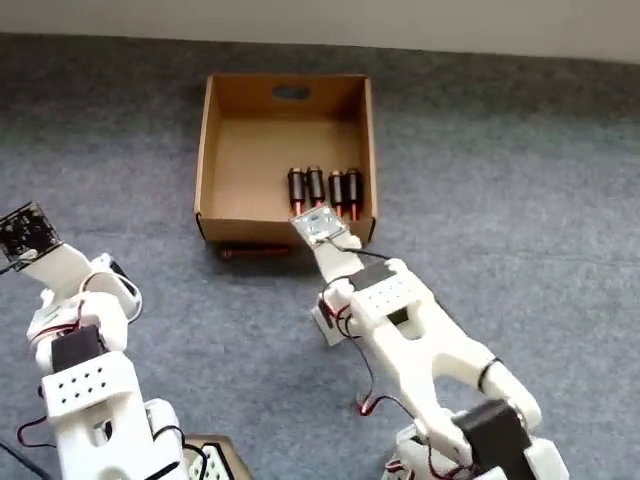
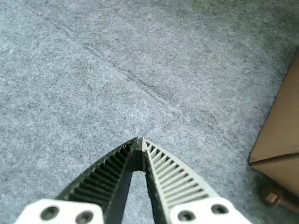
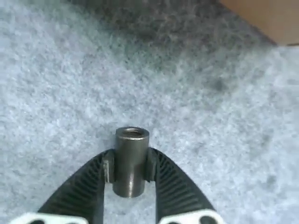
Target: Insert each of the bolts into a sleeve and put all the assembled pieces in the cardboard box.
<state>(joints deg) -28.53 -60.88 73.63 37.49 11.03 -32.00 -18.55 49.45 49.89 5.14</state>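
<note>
- Four assembled pieces are lying side by side inside the cardboard box, against its front wall and toward its right corner. That share of the job is looking finished.
- One loose bolt is lying on the grey worktop just outside the box's front wall, lengthwise along it. As far as I can tell, it is wearing no sleeve.
- The right gripper is clamping a dark sleeve between its fingers, just in front of the box and over the worktop. The sleeve's threaded opening is pointing toward the wrist camera, and the bore is looking empty.
- The left gripper is closed on nothing, with its tips meeting. It is hovering over the worktop off the box's front left corner, with the loose bolt lying just beside that corner.
- Judging from this, the task is sitting near its end: four pieces are boxed and a fifth is waiting in two halves.
- What is left, in my reading, is picking the bolt up from beside the box, threading it into the held sleeve, and dropping the joined piece in with the others.
- The bolt is lying tight against the box wall, so I am expecting that pickup to be the awkward part.
</note>
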